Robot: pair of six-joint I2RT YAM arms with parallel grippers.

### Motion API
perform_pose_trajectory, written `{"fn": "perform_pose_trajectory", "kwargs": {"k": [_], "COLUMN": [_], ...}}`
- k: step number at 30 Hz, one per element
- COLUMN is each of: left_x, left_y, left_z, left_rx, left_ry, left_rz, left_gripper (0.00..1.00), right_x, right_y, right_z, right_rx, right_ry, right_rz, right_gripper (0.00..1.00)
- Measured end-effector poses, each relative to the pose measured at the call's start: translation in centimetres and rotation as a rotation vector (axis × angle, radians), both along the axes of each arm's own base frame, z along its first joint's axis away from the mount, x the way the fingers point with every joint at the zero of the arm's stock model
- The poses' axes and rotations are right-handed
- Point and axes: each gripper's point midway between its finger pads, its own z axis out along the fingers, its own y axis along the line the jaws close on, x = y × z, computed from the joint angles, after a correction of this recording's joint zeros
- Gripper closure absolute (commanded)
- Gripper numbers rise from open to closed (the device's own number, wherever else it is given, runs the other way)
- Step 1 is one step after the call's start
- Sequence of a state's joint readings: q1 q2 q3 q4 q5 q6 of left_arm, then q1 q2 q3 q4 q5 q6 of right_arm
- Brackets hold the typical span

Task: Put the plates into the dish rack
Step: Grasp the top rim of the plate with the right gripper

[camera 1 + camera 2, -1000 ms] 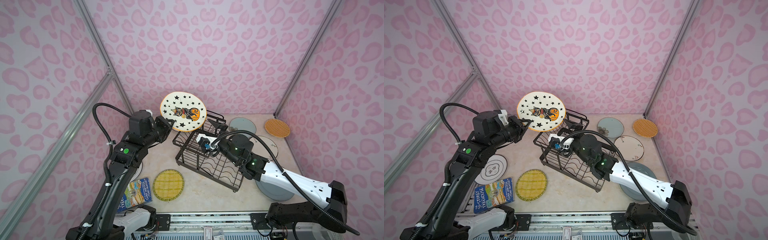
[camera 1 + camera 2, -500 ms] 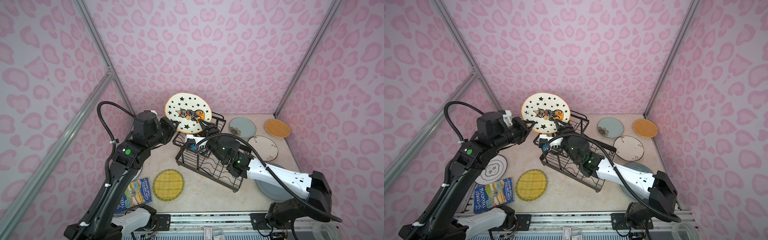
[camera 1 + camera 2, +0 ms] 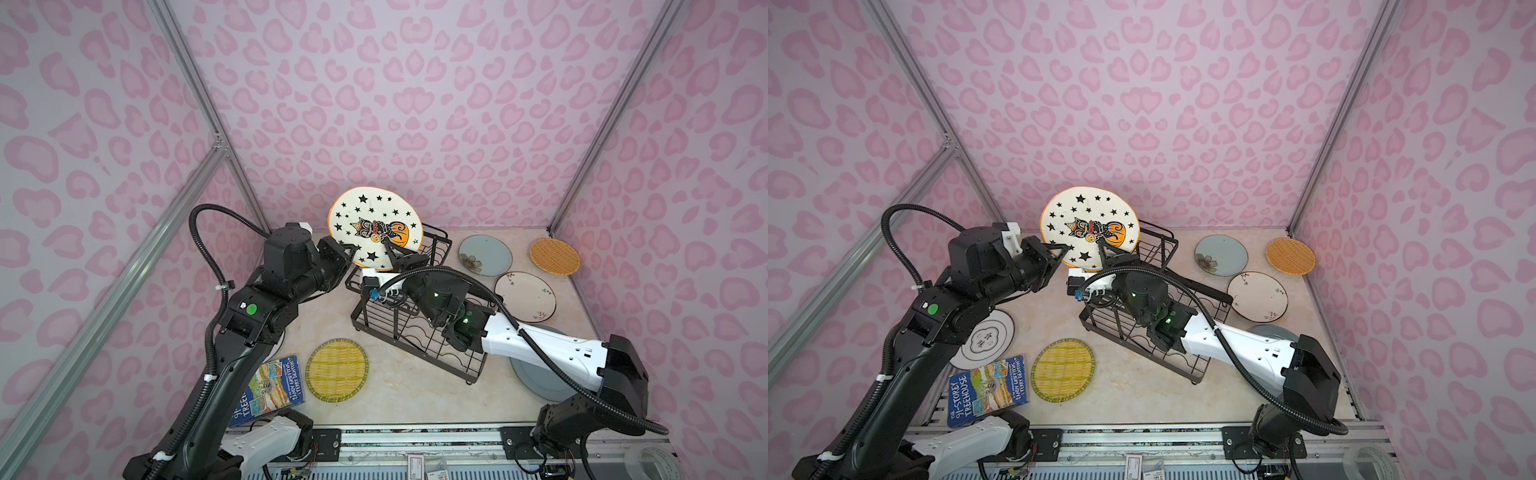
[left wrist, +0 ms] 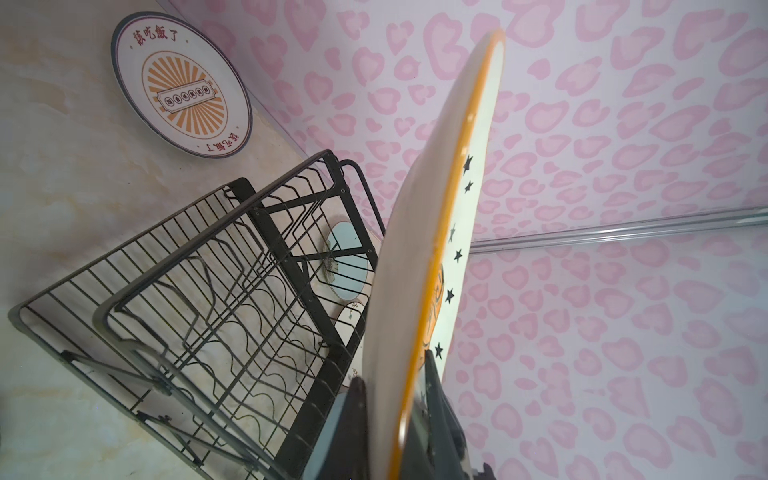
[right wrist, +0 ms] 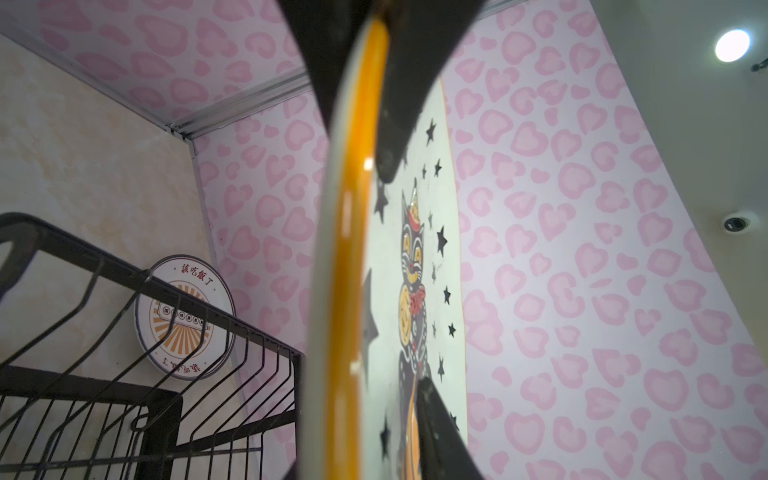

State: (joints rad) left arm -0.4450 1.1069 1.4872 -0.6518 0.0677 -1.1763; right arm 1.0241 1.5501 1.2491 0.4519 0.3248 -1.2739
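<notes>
A white cat plate (image 3: 374, 224) (image 3: 1088, 224) with black stars and an orange rim stands on edge in the air over the raised end of the black wire dish rack (image 3: 399, 340) (image 3: 1113, 328). My left gripper (image 3: 351, 249) (image 4: 395, 374) is shut on its lower left rim. My right gripper (image 3: 392, 253) (image 5: 365, 415) is closing on the lower right rim, one finger (image 5: 440, 424) lying on the printed face. No plate stands in the rack (image 4: 208, 270).
On the table lie a yellow woven plate (image 3: 337, 370), a pale blue flowered plate (image 3: 485, 254), an orange woven plate (image 3: 555, 256), a white sprigged plate (image 3: 525, 296), a grey-blue plate (image 3: 536, 374) under the right arm and a black-rimmed white plate (image 3: 988, 338). A sunburst plate (image 4: 180, 83) lies behind the rack. A blue book (image 3: 988, 395) lies front left.
My left arm held the cat plate nearly still over the rack's raised end. My right arm reached across to it and its jaws began to close on the rim.
</notes>
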Motion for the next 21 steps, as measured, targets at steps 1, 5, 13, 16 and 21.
{"fn": "perform_pose_trajectory", "kwargs": {"k": [1,5,13,16,21], "left_x": [0.0,-0.1,-0.4,-0.4,-0.7], "left_y": [0.1,0.4,0.4,0.1,0.4], "left_z": [-0.1,-1.2,-0.4,1.7,3.5], "left_rx": [0.012,0.044,0.011,-0.042,-0.065], "left_ry": [-0.001,0.022,0.006,-0.066,-0.128], "left_rz": [0.003,0.01,0.007,0.0,0.008], "left_gripper": [0.97,0.97,0.66,0.39,0.05], "right_x": [0.0,-0.2,-0.6,-0.8,-1.7], "right_y": [0.2,0.6,0.2,-0.2,-1.5], "right_z": [-0.3,-1.6,-0.7,0.0,2.8], "right_rx": [-0.028,-0.108,-0.079,-0.027,0.07], "right_ry": [-0.003,0.003,-0.004,0.021,0.082], "right_rz": [0.001,0.006,0.005,0.008,0.03], "right_gripper": [0.93,1.0,1.0,1.0,1.0]}}
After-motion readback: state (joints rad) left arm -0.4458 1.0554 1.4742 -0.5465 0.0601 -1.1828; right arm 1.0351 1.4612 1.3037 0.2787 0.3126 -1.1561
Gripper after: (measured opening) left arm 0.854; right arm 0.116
